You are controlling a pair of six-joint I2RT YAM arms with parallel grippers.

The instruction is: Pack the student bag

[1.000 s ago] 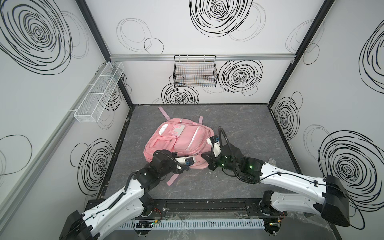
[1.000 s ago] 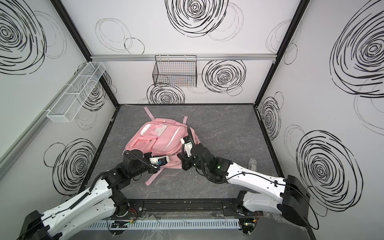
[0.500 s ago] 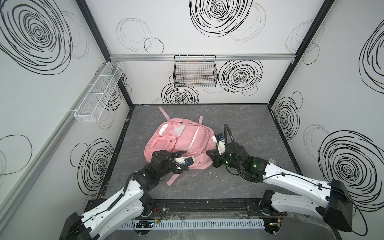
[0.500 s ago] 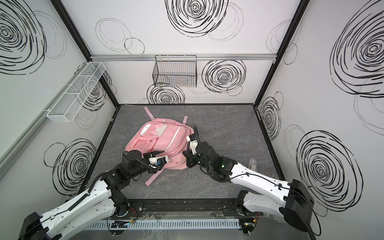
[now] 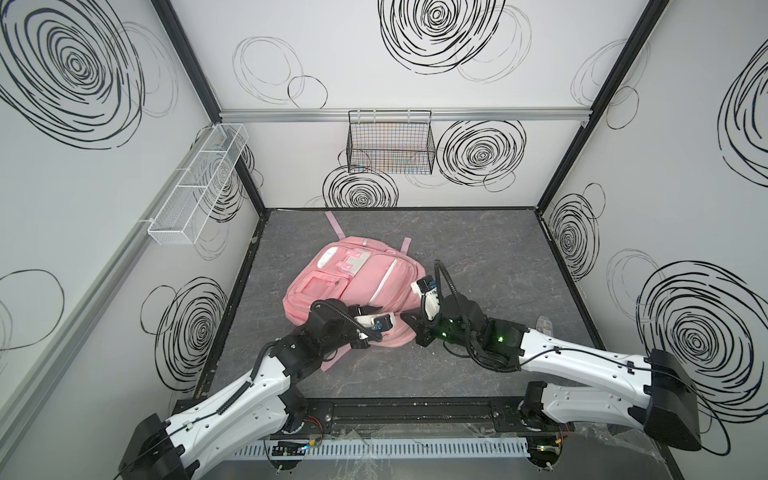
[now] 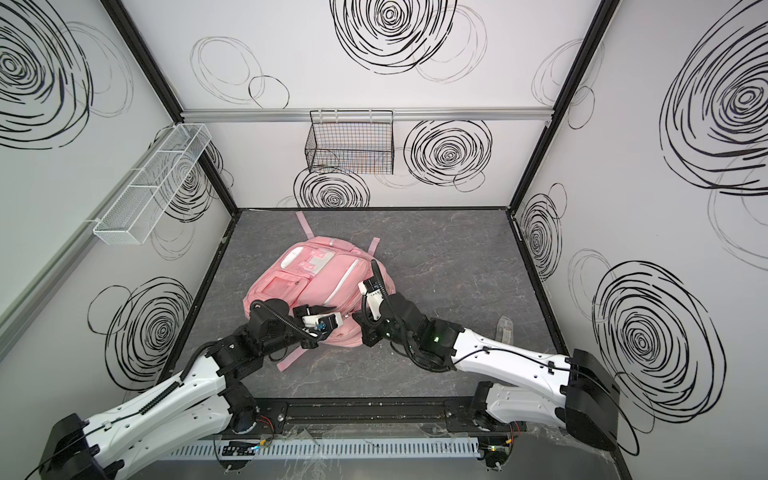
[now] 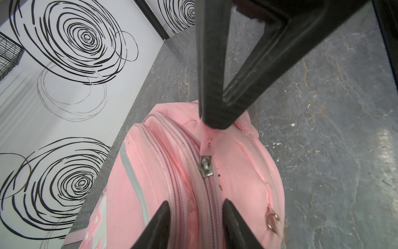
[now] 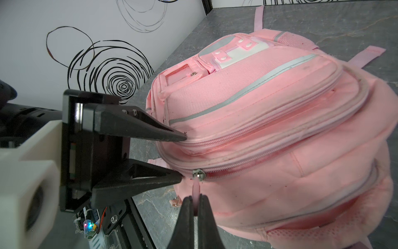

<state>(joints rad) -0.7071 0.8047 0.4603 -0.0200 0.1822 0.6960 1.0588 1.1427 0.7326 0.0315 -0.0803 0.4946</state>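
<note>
The student bag (image 5: 357, 282) (image 6: 320, 286), a big pink backpack, lies front side up on the grey floor. My right gripper (image 8: 195, 200) (image 5: 405, 322) is shut on the pink pull tab (image 7: 207, 140) of a zip slider (image 8: 197, 173) at the bag's near end. My left gripper (image 7: 196, 204) (image 8: 183, 156) is open, one fingertip on either side of the zip lines at that same end, just beside the slider. Both top views show the two grippers meeting at the bag's near edge (image 6: 345, 332).
Pink straps (image 5: 332, 218) trail from the bag toward the back wall. A black wire basket (image 5: 390, 145) hangs on the back wall and a white mesh shelf (image 5: 199, 187) on the left wall. A small clear object (image 6: 505, 328) lies by the right wall.
My left jaws have come apart at the bag's near end. The right arm swung slightly right and back, still gripping the pull tab.
</note>
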